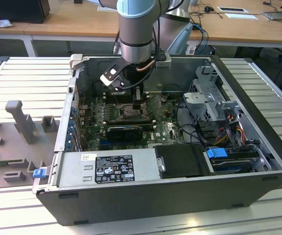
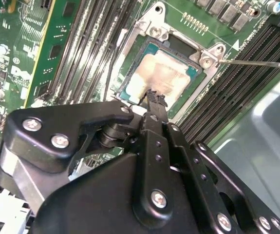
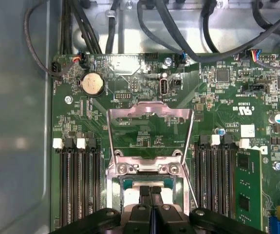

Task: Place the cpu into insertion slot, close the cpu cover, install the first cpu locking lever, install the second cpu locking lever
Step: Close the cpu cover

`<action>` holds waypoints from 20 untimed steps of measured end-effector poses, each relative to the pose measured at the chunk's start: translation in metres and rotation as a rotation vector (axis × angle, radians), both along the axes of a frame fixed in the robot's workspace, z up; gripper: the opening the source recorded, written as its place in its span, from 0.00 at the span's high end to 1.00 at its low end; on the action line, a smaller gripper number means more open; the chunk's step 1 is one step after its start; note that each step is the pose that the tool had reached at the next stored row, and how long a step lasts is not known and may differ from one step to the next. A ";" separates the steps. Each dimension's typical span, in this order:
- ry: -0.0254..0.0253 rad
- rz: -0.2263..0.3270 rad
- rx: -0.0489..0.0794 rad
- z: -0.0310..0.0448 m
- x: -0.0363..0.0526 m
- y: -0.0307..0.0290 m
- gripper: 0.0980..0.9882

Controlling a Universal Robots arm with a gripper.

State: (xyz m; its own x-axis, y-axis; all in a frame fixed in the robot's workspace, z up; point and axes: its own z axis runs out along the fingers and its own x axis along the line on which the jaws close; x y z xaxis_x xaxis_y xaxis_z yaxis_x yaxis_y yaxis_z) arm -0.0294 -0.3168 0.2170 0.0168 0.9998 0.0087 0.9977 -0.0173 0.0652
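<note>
One step looks done: cpu (image 2: 161,73) sits in the insertion slot (image 2: 207,59), claw (image 2: 154,96) pinched narrow and empty above; the cpu cover (image 3: 149,112) stands open, needing lowering.

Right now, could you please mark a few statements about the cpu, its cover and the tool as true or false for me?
1. The cpu lies in the insertion slot. True.
2. The cpu cover is closed over the cpu. False: it is swung open, off the slot.
3. The tool hangs right over the cpu. True.
4. The memory slots flank the insertion slot on one side only. False: they run along both sides of it.
5. The computer case is shut. False: it is open, with the green board in view.
</note>
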 end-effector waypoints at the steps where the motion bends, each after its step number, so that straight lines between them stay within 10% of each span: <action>1: 0.0002 0.000 0.000 0.0004 0.0000 0.0000 0.99; 20: 0.0000 0.000 0.000 0.0353 0.0002 0.0023 0.99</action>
